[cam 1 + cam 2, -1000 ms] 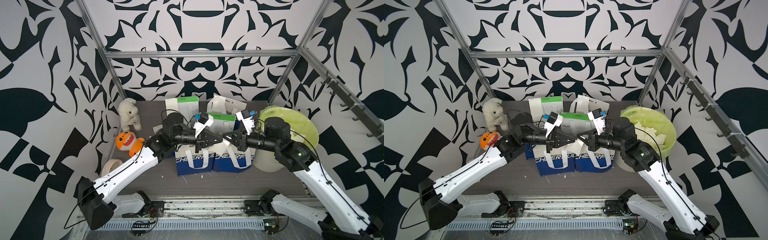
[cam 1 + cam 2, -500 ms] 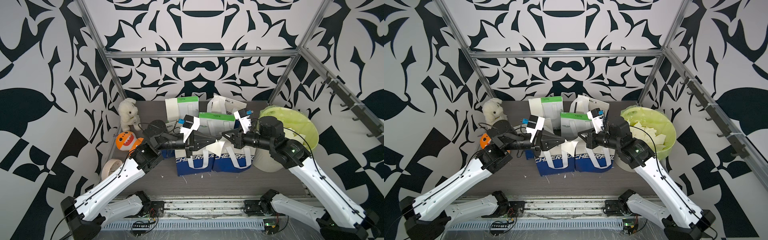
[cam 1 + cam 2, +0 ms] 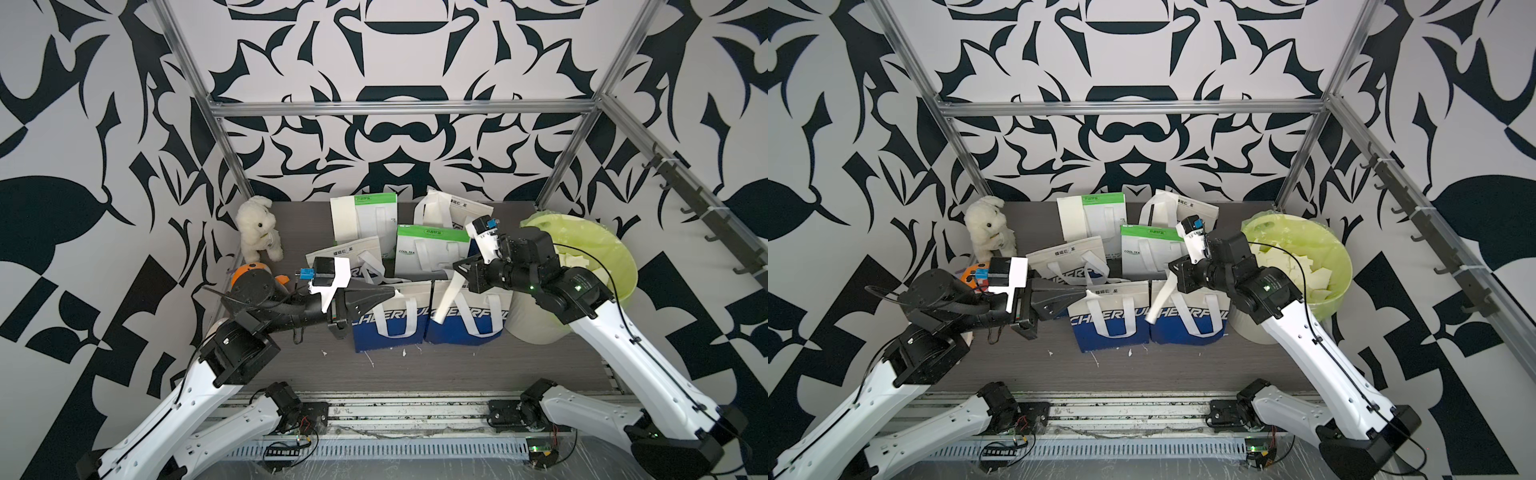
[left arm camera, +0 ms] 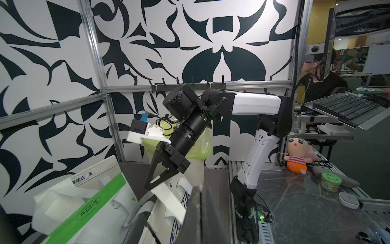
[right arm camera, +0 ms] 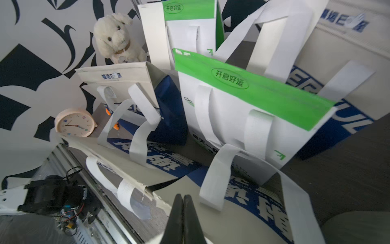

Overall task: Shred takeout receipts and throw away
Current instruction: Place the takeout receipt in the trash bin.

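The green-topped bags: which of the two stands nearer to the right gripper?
The front green-topped bag, right behind the blue-bottomed bags and next to the right gripper. The rear green-topped bag stands farther back, near the wall.

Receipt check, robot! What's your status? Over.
Right end effector shut on receipt strip. Left end effector shut on tiny scrap. Bin close by, nothing blocking.

White arms point(image 3: 174, 407), black joints point(image 3: 239, 355), tapered black fingers point(image 3: 370, 297).

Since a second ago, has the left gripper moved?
Yes. In a top view the left gripper has pulled back leftward, from the gap between the front blue bags to over the left one.
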Controlling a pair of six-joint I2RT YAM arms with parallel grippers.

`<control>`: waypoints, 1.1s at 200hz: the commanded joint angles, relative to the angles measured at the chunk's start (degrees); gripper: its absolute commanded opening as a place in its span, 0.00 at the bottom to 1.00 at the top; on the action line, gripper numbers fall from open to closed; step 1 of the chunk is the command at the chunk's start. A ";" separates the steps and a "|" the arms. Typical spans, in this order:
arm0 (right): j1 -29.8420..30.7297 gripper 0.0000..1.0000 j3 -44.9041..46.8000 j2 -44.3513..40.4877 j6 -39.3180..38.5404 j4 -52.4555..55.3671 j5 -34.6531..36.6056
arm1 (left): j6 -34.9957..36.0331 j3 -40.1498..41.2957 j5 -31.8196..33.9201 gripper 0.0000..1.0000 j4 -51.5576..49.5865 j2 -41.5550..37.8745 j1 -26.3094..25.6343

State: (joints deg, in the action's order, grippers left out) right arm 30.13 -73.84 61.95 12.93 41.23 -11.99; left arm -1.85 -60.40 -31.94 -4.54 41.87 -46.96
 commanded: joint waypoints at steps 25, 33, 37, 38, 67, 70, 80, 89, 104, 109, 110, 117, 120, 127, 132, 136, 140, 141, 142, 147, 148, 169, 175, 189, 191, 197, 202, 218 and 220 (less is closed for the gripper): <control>-1.51 0.00 -12.16 1.42 -6.26 6.82 10.83 | 3.52 -0.46 5.93 0.00 -8.47 -1.56 -0.06; -1.72 0.00 -14.28 1.42 -6.77 7.86 12.92 | 3.69 -0.74 6.23 0.00 -9.28 -0.88 -0.01; -1.84 0.00 -15.38 1.42 -7.00 8.35 14.22 | 3.71 -0.92 6.28 0.00 -9.56 -0.51 -0.01; -1.83 0.00 -15.68 1.42 -7.06 8.47 14.60 | 3.70 -0.93 6.32 0.00 -9.68 -0.40 -0.04; -2.07 0.00 -21.94 0.81 -8.14 12.30 34.75 | 3.56 -1.83 7.03 0.00 -10.58 3.11 -0.06; -2.23 0.00 -22.45 0.74 -8.17 12.73 37.61 | 3.53 -1.95 7.05 0.00 -10.58 3.54 -0.08; -2.97 0.00 -23.93 0.48 -8.56 14.09 45.03 | 3.23 -2.40 7.08 0.00 -10.71 4.92 -0.10; -3.75 0.00 -24.73 0.07 -9.57 14.40 51.47 | 2.83 -2.85 6.81 0.00 -10.80 6.16 -0.07; -5.90 0.00 -25.23 -0.76 -12.39 13.34 58.46 | 2.33 -3.44 6.41 0.00 -10.78 7.80 -0.12; -6.80 0.00 -25.44 -0.89 -13.21 12.99 59.82 | 2.29 -3.56 6.26 0.00 -10.90 8.23 -0.11; -6.99 0.00 -25.46 -0.92 -13.38 12.95 60.03 | 2.29 -3.57 6.27 0.00 -10.83 8.32 -0.08; -8.55 0.00 -25.49 -1.10 -14.73 12.11 61.02 | 2.23 -3.67 6.26 0.00 -10.84 8.77 -0.15; -9.16 0.00 -25.37 -1.14 -15.41 11.68 61.26 | 2.20 -3.67 6.21 0.00 -10.81 8.86 -0.13; -10.74 0.00 -24.91 -1.07 -17.12 10.81 61.60 | 2.13 -3.67 6.21 0.00 -10.75 9.18 -0.09; -12.08 0.00 -24.50 -0.92 -18.03 10.38 61.49 | 2.11 -3.70 6.19 0.00 -10.71 9.36 -0.15; -13.05 0.00 -24.17 -0.80 -18.39 10.13 61.28 | 2.04 -3.74 6.20 0.00 -10.67 9.45 -0.13; -14.03 0.00 -23.73 -0.70 -18.57 9.99 60.67 | 2.02 -3.70 6.19 0.00 -10.58 9.61 -0.07; -14.30 0.00 -23.59 -0.65 -18.65 9.96 60.45 | 1.98 -3.68 6.24 0.00 -10.58 9.62 -0.11; -14.52 0.00 -23.39 -0.63 -18.69 9.89 60.30 | 1.96 -3.68 6.21 0.00 -10.49 9.63 -0.13; -15.77 0.00 -22.46 -0.68 -18.80 9.62 59.26 | 1.87 -3.65 6.28 0.00 -10.45 9.74 -0.11; -16.10 0.00 -22.25 -0.69 -18.81 9.50 59.00 | 1.86 -3.62 6.23 0.00 -10.38 9.78 -0.09; -21.41 0.00 -16.77 -1.51 -16.00 8.48 51.72 | 1.43 -3.60 6.27 0.00 -10.00 10.40 -0.09; -22.75 0.00 -14.90 -1.89 -14.99 8.35 48.96 | 1.24 -3.70 6.27 0.00 -10.05 10.63 -0.14; -25.02 0.15 -11.66 -2.49 -12.13 9.13 42.32 | 0.82 -3.69 6.15 0.00 -10.13 11.19 -0.15; -25.16 0.18 -11.53 -2.52 -12.00 9.26 41.74 | 0.80 -3.68 6.18 0.00 -10.18 11.26 -0.11; -25.72 0.40 -10.78 -2.54 -10.87 9.94 38.83 | 0.79 -3.67 6.11 0.00 -10.37 11.46 -0.11; -25.96 0.58 -10.46 -2.50 -9.59 10.77 36.80 | 0.79 -3.75 6.00 0.00 -10.55 11.56 -0.14; -26.35 0.79 -10.20 -2.02 -7.29 12.80 32.17 | 0.79 -3.76 6.21 0.00 -10.73 11.90 -0.10; -26.35 0.80 -10.30 -1.95 -7.04 13.01 31.89 | 0.79 -3.80 6.26 0.00 -10.73 11.89 -0.14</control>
State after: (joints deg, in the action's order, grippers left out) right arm 4.32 -84.01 60.51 0.67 53.17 30.26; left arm -0.51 -62.65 -25.52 -15.29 53.41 -46.96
